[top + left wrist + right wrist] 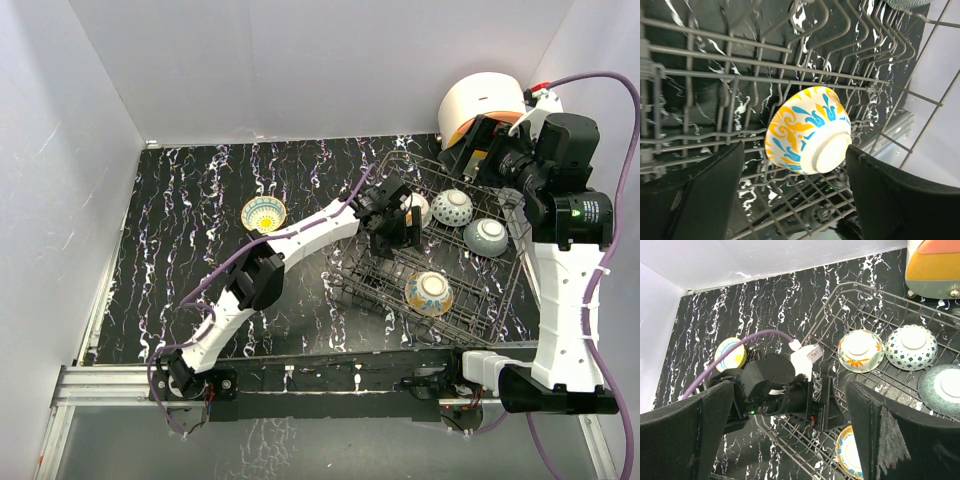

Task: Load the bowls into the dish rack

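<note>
Left gripper [795, 149]: we record the jaws standing wide apart and gripping nothing. It hangs down in the dish rack [362, 272], close over the wires, toward the rack's left side. Straight ahead of it in the wrist view lies the yellow-and-blue bowl [807, 131]. It is upside down among the tines, with its white foot ring turned toward the camera. Rack wire shows between the bowl and each jaw, so we log no contact. From above, this bowl sits in the near part of the rack, apart from the gripper. Along the far side of the rack we count three more bowls, all foot ring up. The orange-leaf bowl [860, 351] is just beside the blue-dotted bowl [912, 346], and the grey-green bowl [941, 386] is a little nearer and to the right. In the top view the left gripper partly hides the orange-leaf bowl. The fifth, the yellow bowl [264, 212], stands upright on the black marbled table [180, 230], well apart from the rack on its left. Right gripper [791, 387]: jaws fully spread, empty, held high over the rack's far right corner, near the white-and-orange appliance [485, 100].
</note>
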Tool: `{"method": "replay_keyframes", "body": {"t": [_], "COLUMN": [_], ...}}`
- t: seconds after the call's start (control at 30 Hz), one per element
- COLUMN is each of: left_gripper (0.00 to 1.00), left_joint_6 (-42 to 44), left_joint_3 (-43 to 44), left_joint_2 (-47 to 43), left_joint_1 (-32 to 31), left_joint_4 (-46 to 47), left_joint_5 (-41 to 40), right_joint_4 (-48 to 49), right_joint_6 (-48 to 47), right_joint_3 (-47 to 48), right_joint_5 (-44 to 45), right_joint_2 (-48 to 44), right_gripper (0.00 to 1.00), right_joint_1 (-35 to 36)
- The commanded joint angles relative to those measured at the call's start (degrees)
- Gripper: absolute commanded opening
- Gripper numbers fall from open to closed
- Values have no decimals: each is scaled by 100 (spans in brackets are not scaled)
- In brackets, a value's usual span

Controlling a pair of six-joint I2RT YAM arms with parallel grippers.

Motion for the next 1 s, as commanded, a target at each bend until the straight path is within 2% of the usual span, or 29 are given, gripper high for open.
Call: {"method": "replay_keyframes", "body": {"t": [0.0, 0.27, 0.47, 0.67, 0.8, 0.97], "left_gripper": [80, 78, 75, 74, 72, 68], "left_joint_6": [1205, 2386, 2960, 3837, 4208, 4399], "left_joint_3": [591, -1558, -3139, -3369, -3437, -3236], "left_joint_2": [-561, -2428, -3320, -3080, -2775, -2273], "left_joint_1": [49, 907, 1930, 2217, 2283, 2351], "left_joint_4": [-1205, -1067, -150, 240, 653, 674], "left_joint_5": [-1089, -3058, -3315, -3816, -3746, -3788], "right_joint_4": [170, 121, 144, 134, 117, 104], "right_joint_6": [15, 239, 263, 204, 160, 113], "right_joint_3": [26, -290, -287, -229, -237, -222], "right_joint_5": [112, -77, -156, -95, -10, 55], "right_joint_2": [-143, -240, -117, -12, 22, 83], "right_gripper": [99, 99, 99, 99, 99, 99], "right_joint_1": [21, 26, 209, 341, 470, 512]}}
